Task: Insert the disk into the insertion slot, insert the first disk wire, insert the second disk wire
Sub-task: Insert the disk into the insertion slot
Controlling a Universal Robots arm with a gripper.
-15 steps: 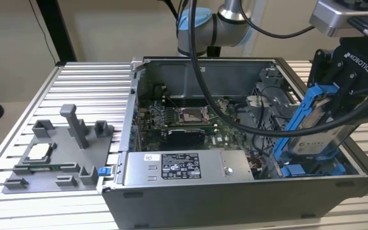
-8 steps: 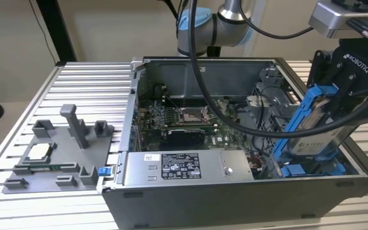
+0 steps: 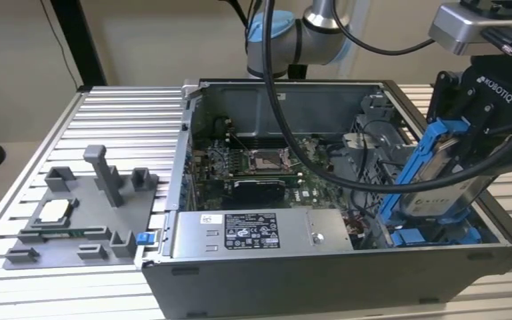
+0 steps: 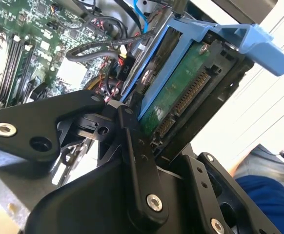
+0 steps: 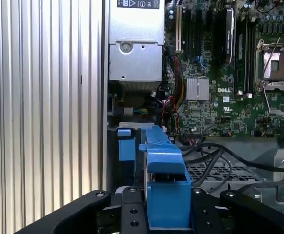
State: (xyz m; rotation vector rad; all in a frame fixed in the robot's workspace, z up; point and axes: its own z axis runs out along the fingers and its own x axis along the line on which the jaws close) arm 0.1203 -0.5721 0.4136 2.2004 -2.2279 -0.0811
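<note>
My gripper point(image 3: 474, 150) is shut on the disk point(image 3: 434, 190), a silver-grey drive in a bright blue frame. It holds the disk tilted above the computer case's near corner at the exterior view's right. Just below the disk's lower end lies the insertion slot point(image 3: 434, 235) with its blue rails. The second wrist view shows the disk's green underside and connector point(image 4: 181, 97) between my black fingers point(image 4: 137, 146). The blue frame point(image 5: 164, 180) in the first wrist view stands over the slot's blue rail point(image 5: 125, 146) and perforated metal point(image 5: 215, 170). Black cables point(image 5: 215, 156) lie loose beside the slot.
The open case holds a motherboard point(image 3: 256, 167) and a grey labelled power-supply box point(image 3: 247, 233) along its near wall. A grey fixture plate point(image 3: 78, 213) with small parts lies on the slatted table point(image 3: 123, 120) at the exterior view's left. A person's blue sleeve point(image 4: 264, 200) is nearby.
</note>
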